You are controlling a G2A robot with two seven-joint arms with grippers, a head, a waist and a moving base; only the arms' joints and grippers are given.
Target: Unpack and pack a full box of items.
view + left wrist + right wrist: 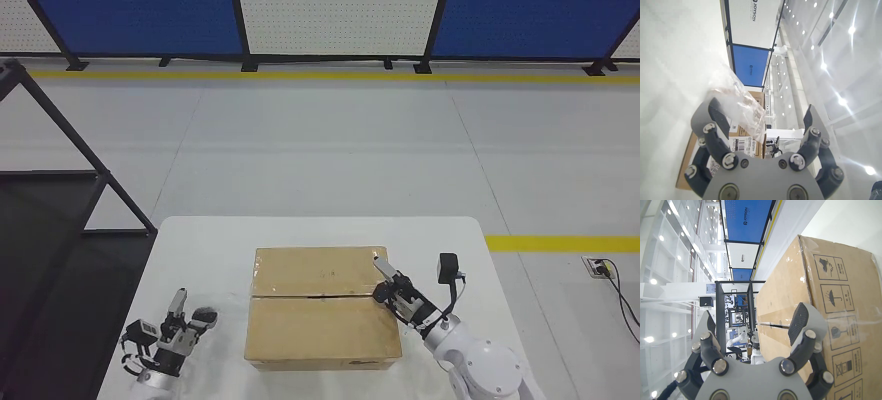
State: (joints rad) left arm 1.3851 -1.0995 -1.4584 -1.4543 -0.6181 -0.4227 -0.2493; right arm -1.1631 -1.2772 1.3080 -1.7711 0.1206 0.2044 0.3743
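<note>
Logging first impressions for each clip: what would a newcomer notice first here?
A closed cardboard box sits in the middle of the white table, its top flaps meeting at a seam. The right claw, open, is at the box's right edge by that seam. The left claw, open, is to the box's left, apart from it.

The box is brown, the table white.

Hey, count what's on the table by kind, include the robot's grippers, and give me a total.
Cardboard box: 1
Crumpled clear plastic: 1
Grippers: 2, the left gripper and the right gripper
Total: 4
</note>
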